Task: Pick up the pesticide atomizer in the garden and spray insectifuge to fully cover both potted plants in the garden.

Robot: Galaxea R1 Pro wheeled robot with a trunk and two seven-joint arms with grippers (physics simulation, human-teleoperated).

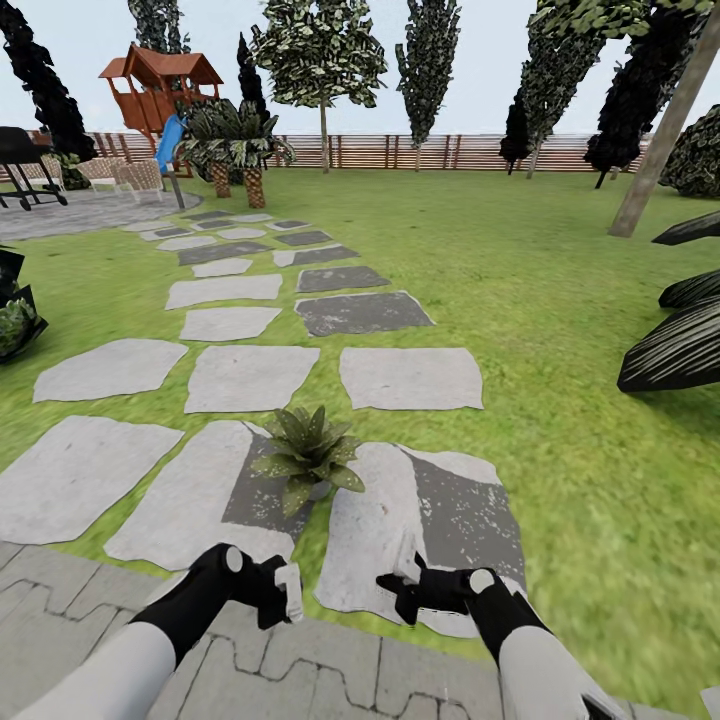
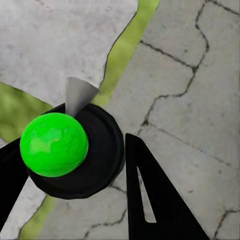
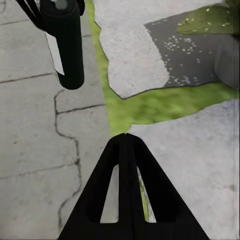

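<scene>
One potted plant [image 1: 310, 455], a low rosette of pointed green leaves, stands on the stepping stones of the garden lawn [image 1: 560, 330], just ahead of both grippers. My left gripper [image 1: 278, 590] is shut on the pesticide atomizer [image 2: 70, 150], a black round body with a bright green ball on top and a grey cone nozzle. The atomizer [image 3: 67, 45] also appears in the right wrist view as a dark cylinder with a white patch. My right gripper [image 1: 400, 590] hangs level with the left one, fingers [image 3: 125, 190] pressed together and holding nothing. A leaf of the plant [image 3: 210, 20] shows there too.
Grey paving blocks [image 1: 330, 670] lie under the arms. Pale and dark stepping stones [image 1: 250, 378] run ahead toward the round patio [image 1: 70, 212] with a grill, chairs and palms. Big dark leaves [image 1: 680, 350] jut in at right, a leaning trunk [image 1: 660, 140] beyond. The wooden fence [image 1: 420, 150] closes the back.
</scene>
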